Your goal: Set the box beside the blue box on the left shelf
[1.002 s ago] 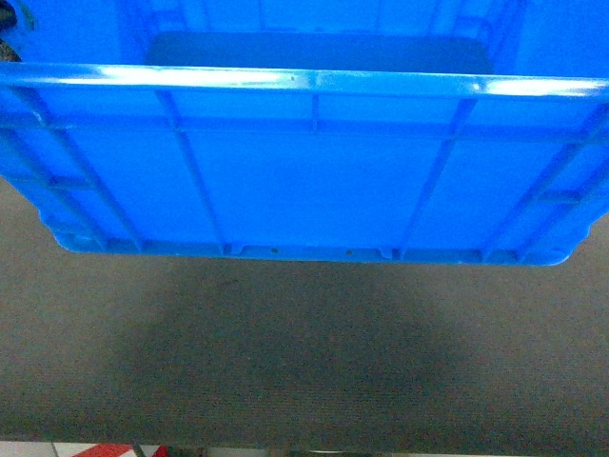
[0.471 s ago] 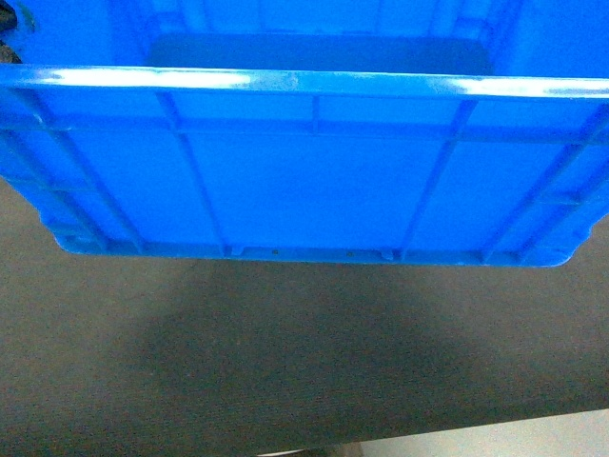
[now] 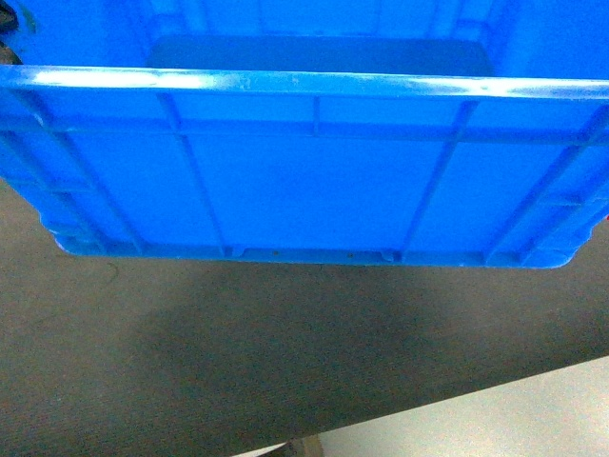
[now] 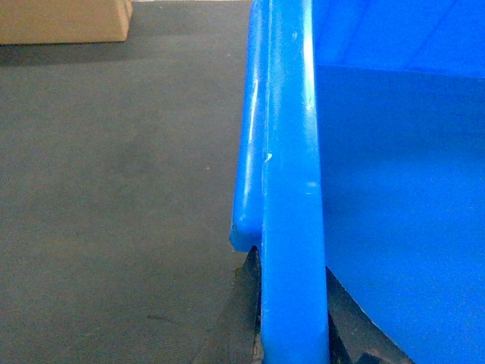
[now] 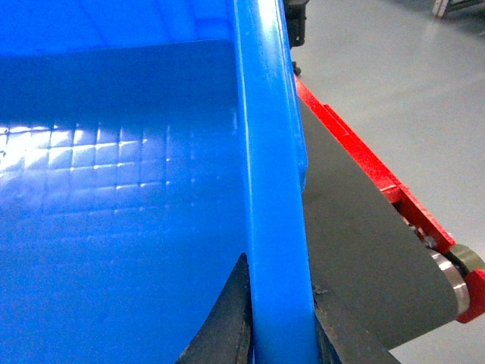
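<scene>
Box [image 3: 304, 181] sits above the table [image 3: 285, 362], floor [image 3: 504, 424] beyond the table's right edge. Cardboard box [image 4: 64, 20] on the table, left of box. Left gripper [image 4: 292, 334] straddles box's left rim, right gripper [image 5: 276, 334] its right rim.

this reads as a warehouse or light-industrial handling space; a red-framed table [image 5: 356, 155] with a dark matte top [image 3: 285, 362] and a roller [image 5: 455, 277] at its end, at about 4 o'clock in the right wrist view, looks like a conveyor; pale grey smooth floor [image 5: 379, 53] spreads toward 1 o'clock; a ribbed blue plastic crate [image 3: 304, 171] of the logistics kind fills the head view; a brown cardboard box [image 4: 64, 19] sits at 11 o'clock in the left wrist view
</scene>
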{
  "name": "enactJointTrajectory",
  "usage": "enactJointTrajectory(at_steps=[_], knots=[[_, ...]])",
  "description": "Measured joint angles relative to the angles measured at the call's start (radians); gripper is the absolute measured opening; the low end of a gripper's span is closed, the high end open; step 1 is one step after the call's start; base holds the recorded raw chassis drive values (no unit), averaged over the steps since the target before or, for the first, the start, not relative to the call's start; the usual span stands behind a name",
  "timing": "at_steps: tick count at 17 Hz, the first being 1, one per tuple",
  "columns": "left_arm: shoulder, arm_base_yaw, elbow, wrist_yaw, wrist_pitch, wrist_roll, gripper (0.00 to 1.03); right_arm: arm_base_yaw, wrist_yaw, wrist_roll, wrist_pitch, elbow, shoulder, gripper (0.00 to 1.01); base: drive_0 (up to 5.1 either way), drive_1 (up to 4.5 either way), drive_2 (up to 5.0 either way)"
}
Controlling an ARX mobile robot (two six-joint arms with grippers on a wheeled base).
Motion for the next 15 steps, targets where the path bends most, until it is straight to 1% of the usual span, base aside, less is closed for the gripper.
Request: enactJointTrajectory(at_steps=[15], knots=[[0.000,0.000,0.000,0.000,0.000,0.000,0.08,0.000,0.001,-0.001,0.000,0.000,0.000,0.10,-1.5,-1.46,-1.5]])
